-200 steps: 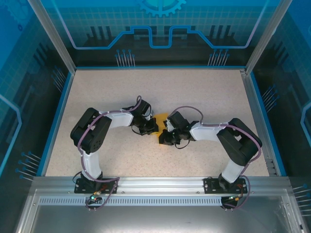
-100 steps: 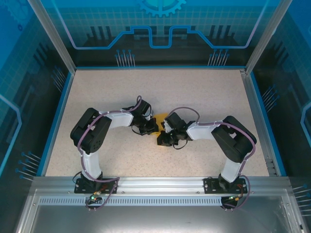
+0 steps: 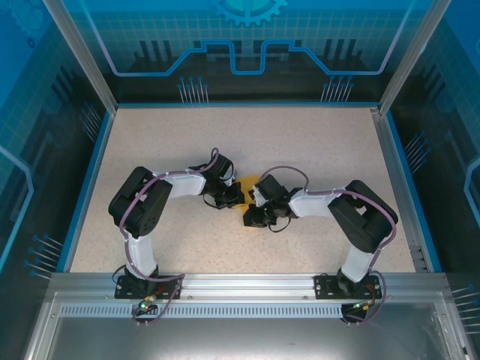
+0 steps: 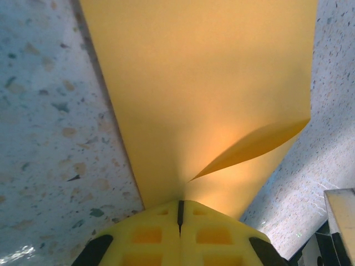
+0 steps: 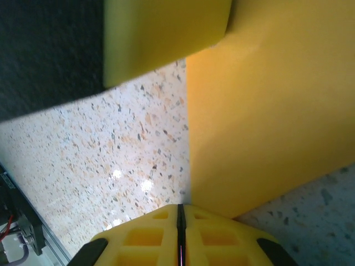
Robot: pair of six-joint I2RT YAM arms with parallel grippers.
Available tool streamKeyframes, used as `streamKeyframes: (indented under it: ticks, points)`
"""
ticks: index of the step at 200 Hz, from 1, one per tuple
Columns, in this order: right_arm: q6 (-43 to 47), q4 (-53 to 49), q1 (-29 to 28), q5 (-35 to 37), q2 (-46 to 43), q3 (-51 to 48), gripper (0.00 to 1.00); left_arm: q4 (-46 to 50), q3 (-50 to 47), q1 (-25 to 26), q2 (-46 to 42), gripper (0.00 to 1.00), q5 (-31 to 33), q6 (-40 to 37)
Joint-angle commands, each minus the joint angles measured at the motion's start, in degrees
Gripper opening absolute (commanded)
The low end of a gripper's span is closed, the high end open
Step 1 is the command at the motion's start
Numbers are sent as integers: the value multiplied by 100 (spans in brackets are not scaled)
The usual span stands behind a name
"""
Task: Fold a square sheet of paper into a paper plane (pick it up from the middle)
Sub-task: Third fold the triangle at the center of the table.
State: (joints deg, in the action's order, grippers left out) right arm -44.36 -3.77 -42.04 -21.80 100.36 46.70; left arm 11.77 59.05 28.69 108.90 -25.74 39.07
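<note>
The left pincer [image 4: 179, 208] is pressed shut on the square sheet of paper [image 4: 205, 83], and the right pincer [image 5: 181, 211] is shut, empty, at the same sheet's edge, in the middle of the bench [image 3: 315, 135]. If they press or twist unevenly, the thin sheet could tear, slip free, or crease crookedly at the lifted flap [image 4: 249, 147].

From above, the table [image 3: 300, 142] is brightly, evenly lit and sharp, with short soft shadows beneath the arms [image 3: 142, 202] and a blue cast on the walls [image 3: 45, 150]. Close up, the paper [image 4: 205, 83] glows warm with a dark shadow along its left edge, white glare spots dot the table, and the near yellow fingers [image 5: 150, 244] look soft.
</note>
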Motion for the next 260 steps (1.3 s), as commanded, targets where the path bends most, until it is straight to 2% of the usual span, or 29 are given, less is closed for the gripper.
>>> streamKeyframes:
  ticks: [1, 57, 106, 153, 177, 207, 260]
  points:
    - [199, -839, -239, -40, -105, -196, 10, 806, -315, 76, 303, 3, 714, 63]
    - [-33, -345, -55, 334, -746, 25, 10, 818, -302, 84, 268, 3, 702, 59]
    - [-120, -82, 77, 250, -75, 310, 9, 835, -280, 84, 263, 3, 693, 64]
    - [-363, 219, 205, 317, 249, 31, 9, 838, -280, 84, 263, 3, 701, 57]
    - [-478, 362, 229, 170, 148, -182, 9, 855, -251, 84, 263, 3, 710, 34]
    - [-456, 177, 301, 296, -230, 43, 9, 865, -244, 84, 263, 3, 719, 30]
    - [-480, 52, 425, 421, 291, 314, 9, 863, -262, 84, 228, 3, 719, 39]
